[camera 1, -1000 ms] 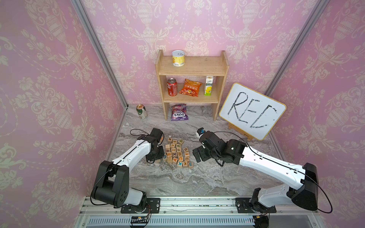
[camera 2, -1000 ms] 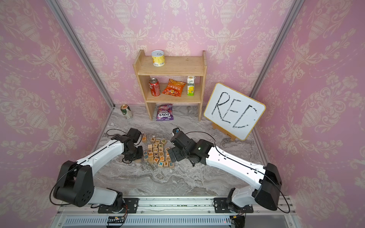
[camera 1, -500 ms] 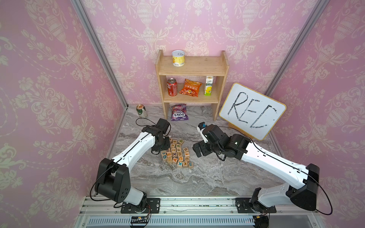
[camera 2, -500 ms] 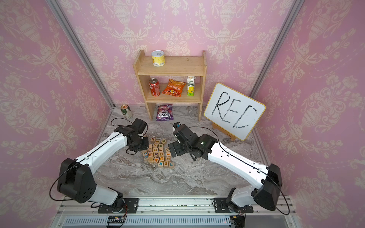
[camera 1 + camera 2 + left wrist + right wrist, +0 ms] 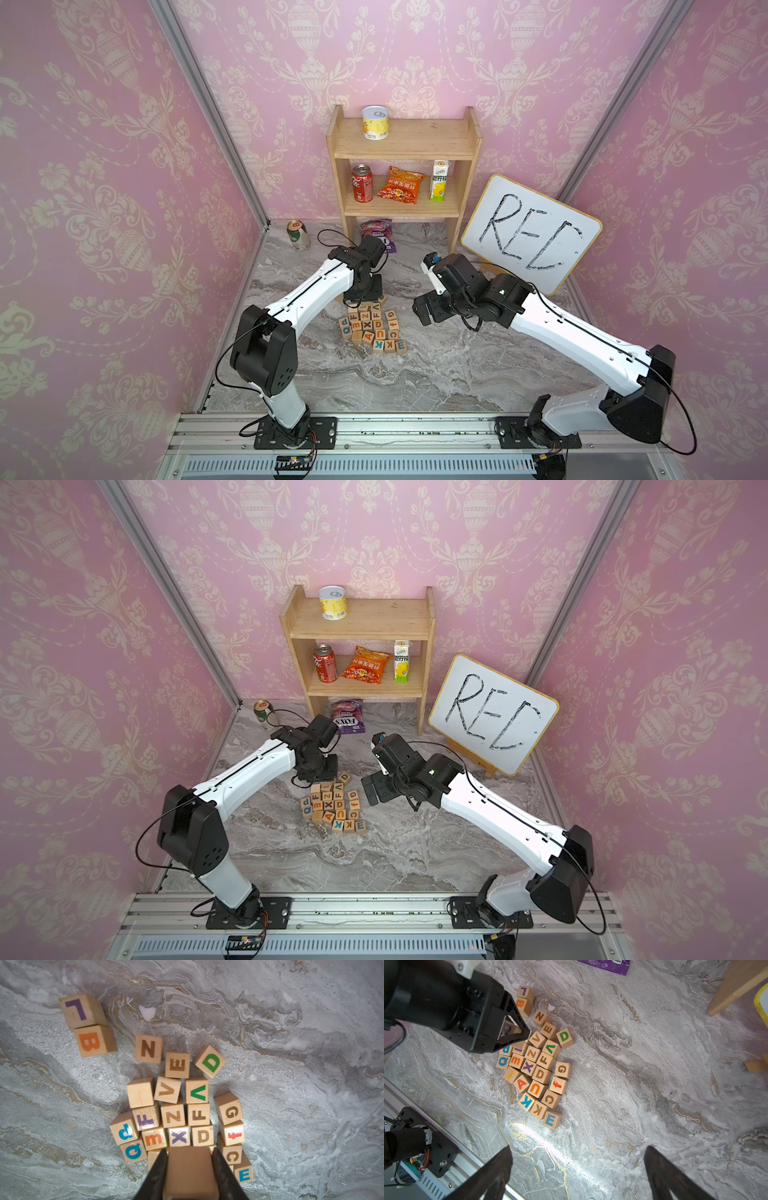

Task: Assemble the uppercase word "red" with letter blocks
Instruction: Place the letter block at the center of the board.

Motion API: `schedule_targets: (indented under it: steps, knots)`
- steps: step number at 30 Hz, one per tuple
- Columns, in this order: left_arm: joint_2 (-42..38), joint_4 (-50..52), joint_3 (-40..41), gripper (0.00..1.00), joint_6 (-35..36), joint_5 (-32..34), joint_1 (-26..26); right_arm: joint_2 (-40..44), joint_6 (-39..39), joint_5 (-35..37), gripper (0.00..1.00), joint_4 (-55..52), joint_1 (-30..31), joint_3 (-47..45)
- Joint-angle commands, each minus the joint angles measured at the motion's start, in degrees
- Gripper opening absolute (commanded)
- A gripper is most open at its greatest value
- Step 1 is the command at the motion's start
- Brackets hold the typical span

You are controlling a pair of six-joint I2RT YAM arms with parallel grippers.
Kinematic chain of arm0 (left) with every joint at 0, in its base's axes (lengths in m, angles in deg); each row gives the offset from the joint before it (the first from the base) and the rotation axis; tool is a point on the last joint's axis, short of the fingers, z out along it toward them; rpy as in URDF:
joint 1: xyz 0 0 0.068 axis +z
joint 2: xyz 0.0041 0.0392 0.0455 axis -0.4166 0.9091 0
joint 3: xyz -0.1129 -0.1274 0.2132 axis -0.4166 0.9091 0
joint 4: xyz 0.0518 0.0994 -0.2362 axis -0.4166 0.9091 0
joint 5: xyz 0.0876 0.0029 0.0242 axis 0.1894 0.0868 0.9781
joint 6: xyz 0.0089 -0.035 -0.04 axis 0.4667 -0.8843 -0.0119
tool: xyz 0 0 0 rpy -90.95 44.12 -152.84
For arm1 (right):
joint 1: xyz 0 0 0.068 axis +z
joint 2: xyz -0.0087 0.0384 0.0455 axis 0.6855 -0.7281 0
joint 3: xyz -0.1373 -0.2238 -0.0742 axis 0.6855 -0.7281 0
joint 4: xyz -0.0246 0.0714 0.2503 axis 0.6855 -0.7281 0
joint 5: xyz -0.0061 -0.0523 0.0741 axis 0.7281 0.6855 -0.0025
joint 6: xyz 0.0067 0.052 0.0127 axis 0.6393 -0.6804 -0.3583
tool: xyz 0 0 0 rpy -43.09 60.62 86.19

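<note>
Looking down on the grey marble bench [image 5: 415, 374], and no word is lining up anywhere yet, so I'm judging this as early going. The right arm [image 5: 573, 332] is hanging at 3 o'clock of the pile, its jaws spread wide and carrying nothing. The left arm [image 5: 311, 286] is reaching in at the pile's 12 o'clock edge, its jaws gripping a pale block [image 5: 190, 1172] just above the others. The right wrist view is showing purple print on that block's face, too hidden to read, though an R would be my guess.

The whiteboard [image 5: 532, 232] is leaning at the bench's 2 o'clock, showing the handwritten word. The letter blocks [image 5: 374, 328] are sitting bunched mid-bench, mostly touching. The green D [image 5: 344, 778] is lying skewed at the bunch's 1 o'clock corner, free to grab. A brown E [image 5: 177, 1065] is sitting just beside it and a blue E [image 5: 360, 825] at 5 o'clock, but no purple E is showing. One block is in hand; setting it down and fetching two more is all lying ahead.
</note>
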Motion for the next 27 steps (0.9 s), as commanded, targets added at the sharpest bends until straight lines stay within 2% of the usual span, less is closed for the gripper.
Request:
schedule_targets:
  steps: [1,18,27]
  knots:
    - [3.21,1.38,-3.78,0.0,-1.83,-0.27,-1.74,1.91,0.87,-1.3,1.0,-2.35,-0.99,0.65]
    - [19.04,0.99,-19.44,0.0,-4.53,-2.05,-7.29,7.09,0.41,-2.5,1.0,-3.71,-6.91,-5.69]
    - [25.44,-1.34,-22.84,0.0,-8.48,-4.46,-8.58,8.76,-0.47,-4.26,1.0,-3.53,-10.71,-8.94]
